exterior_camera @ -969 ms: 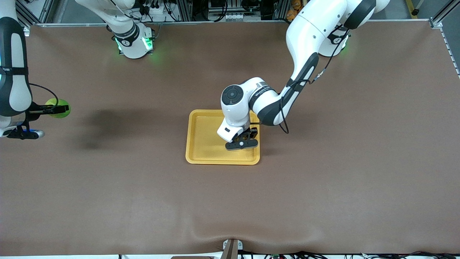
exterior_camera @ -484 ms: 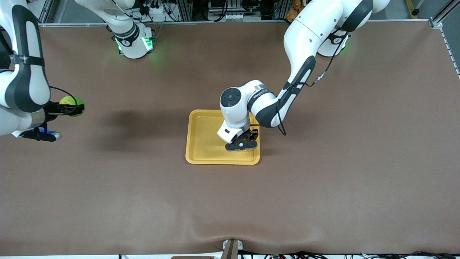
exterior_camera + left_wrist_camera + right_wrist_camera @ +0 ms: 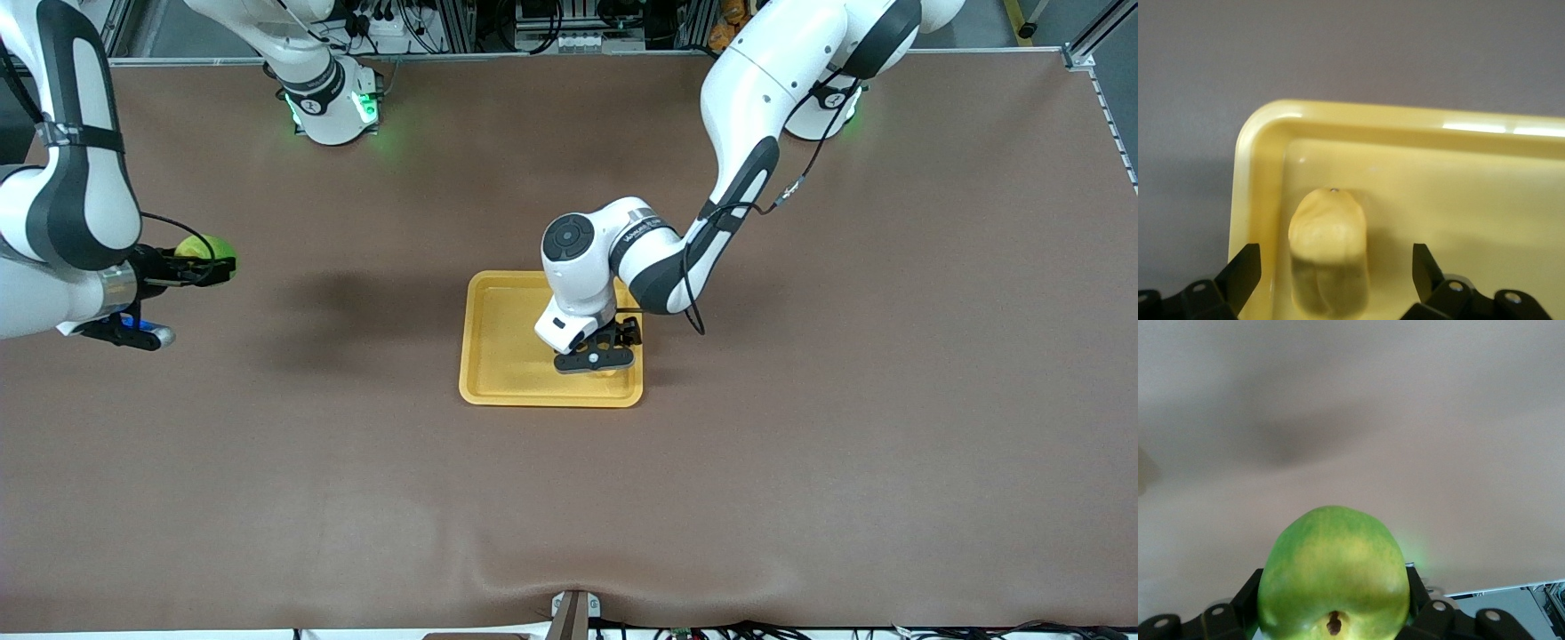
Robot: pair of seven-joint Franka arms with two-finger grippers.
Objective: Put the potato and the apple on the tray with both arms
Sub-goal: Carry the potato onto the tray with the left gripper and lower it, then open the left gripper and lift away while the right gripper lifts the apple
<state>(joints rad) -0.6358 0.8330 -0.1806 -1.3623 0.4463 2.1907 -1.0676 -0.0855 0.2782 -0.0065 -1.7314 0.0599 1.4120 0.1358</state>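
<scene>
Left gripper (image 3: pixel 597 356): fingers spread apart, clear of the potato (image 3: pixel 1329 250), seen only in left wrist view; earlier half open
Potato: oblong, matte yellow, on tray (image 3: pixel 498 356), corner at 4 o'clock
Right gripper (image 3: pixel 209 264): clamped on green apple (image 3: pixel 1333 587), carried closer toward tray than before

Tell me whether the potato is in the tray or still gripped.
In the tray, released. The potato lies on the tray floor near a corner, and the left gripper fingers stand open, clear of it on both sides.
</scene>
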